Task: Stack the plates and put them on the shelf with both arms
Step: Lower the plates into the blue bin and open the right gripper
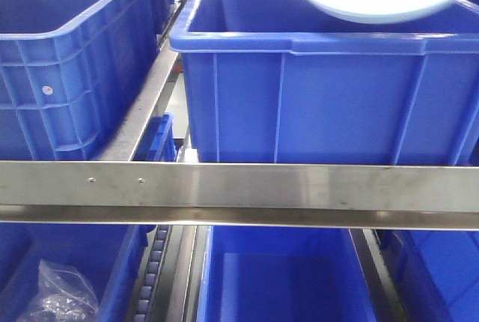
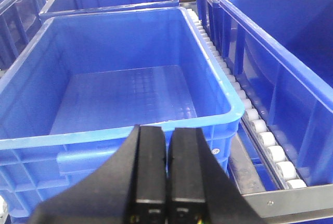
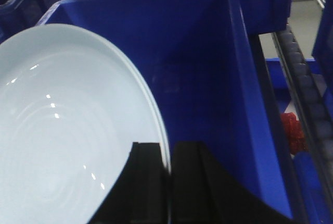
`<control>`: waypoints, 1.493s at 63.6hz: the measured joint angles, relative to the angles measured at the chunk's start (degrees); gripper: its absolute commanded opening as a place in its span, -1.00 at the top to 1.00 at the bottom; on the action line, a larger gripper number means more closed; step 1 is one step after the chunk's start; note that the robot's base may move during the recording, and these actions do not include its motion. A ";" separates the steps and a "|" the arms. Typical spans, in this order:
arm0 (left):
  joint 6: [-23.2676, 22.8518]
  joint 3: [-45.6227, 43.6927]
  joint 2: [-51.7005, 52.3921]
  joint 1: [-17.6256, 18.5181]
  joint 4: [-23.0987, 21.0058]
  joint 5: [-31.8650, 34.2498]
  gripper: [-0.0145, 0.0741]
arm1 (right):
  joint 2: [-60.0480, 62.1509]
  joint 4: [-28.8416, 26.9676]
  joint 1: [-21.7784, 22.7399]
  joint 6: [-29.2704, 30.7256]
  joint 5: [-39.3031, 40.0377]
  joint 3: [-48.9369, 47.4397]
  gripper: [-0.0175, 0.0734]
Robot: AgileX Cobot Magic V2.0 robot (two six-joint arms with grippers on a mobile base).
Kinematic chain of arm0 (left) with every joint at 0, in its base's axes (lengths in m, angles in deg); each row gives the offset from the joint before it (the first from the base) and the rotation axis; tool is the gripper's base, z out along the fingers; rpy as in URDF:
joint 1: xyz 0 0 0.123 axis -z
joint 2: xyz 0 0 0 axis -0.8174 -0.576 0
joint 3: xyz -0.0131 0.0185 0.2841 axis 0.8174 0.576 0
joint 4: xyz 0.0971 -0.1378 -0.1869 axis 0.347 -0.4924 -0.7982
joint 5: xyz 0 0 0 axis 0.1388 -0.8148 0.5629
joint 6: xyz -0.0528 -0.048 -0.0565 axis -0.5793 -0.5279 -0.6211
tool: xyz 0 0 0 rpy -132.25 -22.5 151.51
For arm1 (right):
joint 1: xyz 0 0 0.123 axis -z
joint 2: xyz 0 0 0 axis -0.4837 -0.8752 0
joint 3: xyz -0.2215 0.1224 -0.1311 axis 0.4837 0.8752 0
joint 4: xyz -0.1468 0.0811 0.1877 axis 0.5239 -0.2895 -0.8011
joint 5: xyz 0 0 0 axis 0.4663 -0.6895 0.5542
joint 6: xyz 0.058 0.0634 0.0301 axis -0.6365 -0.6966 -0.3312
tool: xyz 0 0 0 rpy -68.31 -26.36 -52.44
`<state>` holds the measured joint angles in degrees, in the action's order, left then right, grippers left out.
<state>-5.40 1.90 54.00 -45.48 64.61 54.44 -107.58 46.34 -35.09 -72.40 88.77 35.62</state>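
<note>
Your right gripper [image 3: 169, 182] pinches the plates [image 3: 67, 130] by their rim, above the blue bin [image 3: 218, 78]; your left gripper [image 2: 167, 177] is closed, empty.

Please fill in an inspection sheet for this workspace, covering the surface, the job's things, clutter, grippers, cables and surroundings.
Surface: steel shelf rail carrying blue bins; roller track beside them.
Job's things: pale-blue plates held tilted on edge over the right bin; rim edges suggest two stacked, not certain.
Clutter: clear plastic bag in a lower bin; red items beside the right bin, too blurred to identify.
Grippers: left gripper shut, holding nothing, in front of the empty left bin; right gripper shut on the plates' rim.
Cables: nothing seen.
Surroundings: more blue bins behind and below.
</note>
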 measured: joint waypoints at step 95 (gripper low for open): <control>0.00 0.00 0.00 0.00 0.00 0.00 0.48 | -21.22 0.11 -0.12 0.00 -19.04 -24.83 -0.44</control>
<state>-5.40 1.90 54.00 -45.48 64.61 54.44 -128.80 46.45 -35.21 -72.40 69.72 10.79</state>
